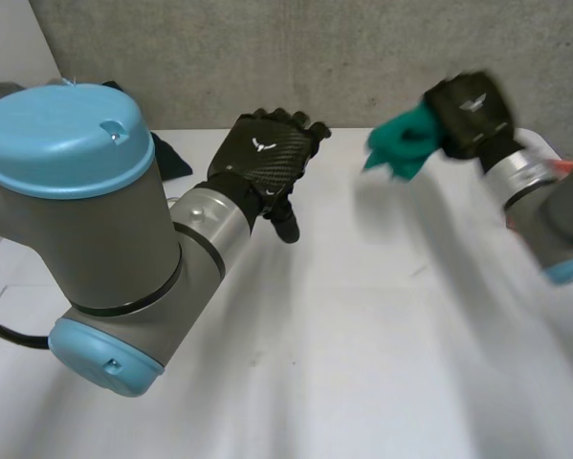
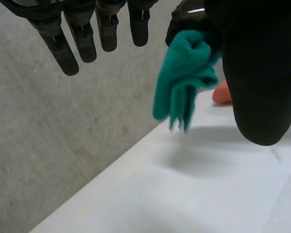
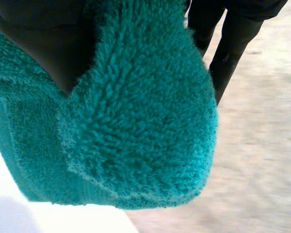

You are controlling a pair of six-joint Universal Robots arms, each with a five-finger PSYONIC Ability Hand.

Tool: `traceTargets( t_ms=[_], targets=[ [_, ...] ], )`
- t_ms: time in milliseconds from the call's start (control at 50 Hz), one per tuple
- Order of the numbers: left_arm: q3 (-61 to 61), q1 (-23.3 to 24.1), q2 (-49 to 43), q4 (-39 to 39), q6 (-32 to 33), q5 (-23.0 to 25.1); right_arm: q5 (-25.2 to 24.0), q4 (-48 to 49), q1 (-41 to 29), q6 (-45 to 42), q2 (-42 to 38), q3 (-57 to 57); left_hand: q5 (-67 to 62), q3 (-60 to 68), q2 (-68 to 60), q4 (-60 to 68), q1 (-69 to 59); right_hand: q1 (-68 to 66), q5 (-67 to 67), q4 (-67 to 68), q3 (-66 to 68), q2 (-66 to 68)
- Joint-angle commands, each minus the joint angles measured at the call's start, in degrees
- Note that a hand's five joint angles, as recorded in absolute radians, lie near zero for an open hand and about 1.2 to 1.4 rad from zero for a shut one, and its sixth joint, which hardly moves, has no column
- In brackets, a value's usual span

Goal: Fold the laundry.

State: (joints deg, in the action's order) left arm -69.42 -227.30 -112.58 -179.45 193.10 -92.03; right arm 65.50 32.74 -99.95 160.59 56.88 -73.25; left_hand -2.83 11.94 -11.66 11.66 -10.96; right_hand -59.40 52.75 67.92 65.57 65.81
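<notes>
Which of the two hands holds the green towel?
The right hand: it grips the towel in the air. The left hand is open and holds nothing.

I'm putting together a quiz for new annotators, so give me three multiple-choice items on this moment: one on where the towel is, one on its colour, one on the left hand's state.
1. Where is the towel with respect to the table?
A. Lying flat on it
B. Held up above it in the right hand
C. Draped over the left arm

2. What colour is the towel?
A. Teal green
B. White
C. Red

3. How is the left hand?
A. Curled round the towel
B. Shut in a fist
C. Open, holding nothing

Answers:
1 B: the right hand grips the bunched towel, which hangs clear of the table in the left wrist view.
2 A: its pile is teal green in every view.
3 C: in its own wrist view its fingers are straight and apart from the towel.
</notes>
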Motion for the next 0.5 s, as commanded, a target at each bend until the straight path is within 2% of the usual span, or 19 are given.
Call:
traceTargets(
  t_ms=[20, 60, 220, 380, 500],
  targets=[
    [1.57, 1.51, -0.01, -0.64, -0.53, 3.69, -8.10, 0.83, 12.49, 10.08, -7.74, 14.53, 1.61, -0.72, 0.43, -0.43, -0.26, -20.60, 17.25, 12.08, 14.43, 14.19],
    [1.57, 1.51, -0.01, -0.64, -0.88, 4.13, -9.50, 1.10, 16.43, 11.31, -11.94, 19.43, 1.77, -0.88, 0.60, -0.60, -0.10, -20.60, 17.25, 12.08, 14.43, 14.19],
    [1.04, 2.04, -0.01, -0.82, -2.55, 4.57, -10.91, 1.36, 24.71, 12.02, -26.81, 31.50, 1.94, -1.05, 0.77, -0.77, 0.07, -20.60, 17.25, 12.08, 14.43, 14.19],
    [0.60, 2.13, -0.01, -0.82, -2.81, 5.36, -14.51, 6.98, 30.42, 12.02, -34.64, 31.42, 2.11, -1.22, 0.94, -0.94, 0.24, -20.60, 17.25, 12.08, 14.43, 14.19],
    [0.34, 3.18, -0.01, -0.82, -2.90, 6.16, -16.54, 7.43, 31.83, 12.02, -35.26, 27.30, 2.28, -1.39, 1.10, -1.10, 0.41, -17.48, 14.13, 8.96, 11.31, 11.06]
  ],
)
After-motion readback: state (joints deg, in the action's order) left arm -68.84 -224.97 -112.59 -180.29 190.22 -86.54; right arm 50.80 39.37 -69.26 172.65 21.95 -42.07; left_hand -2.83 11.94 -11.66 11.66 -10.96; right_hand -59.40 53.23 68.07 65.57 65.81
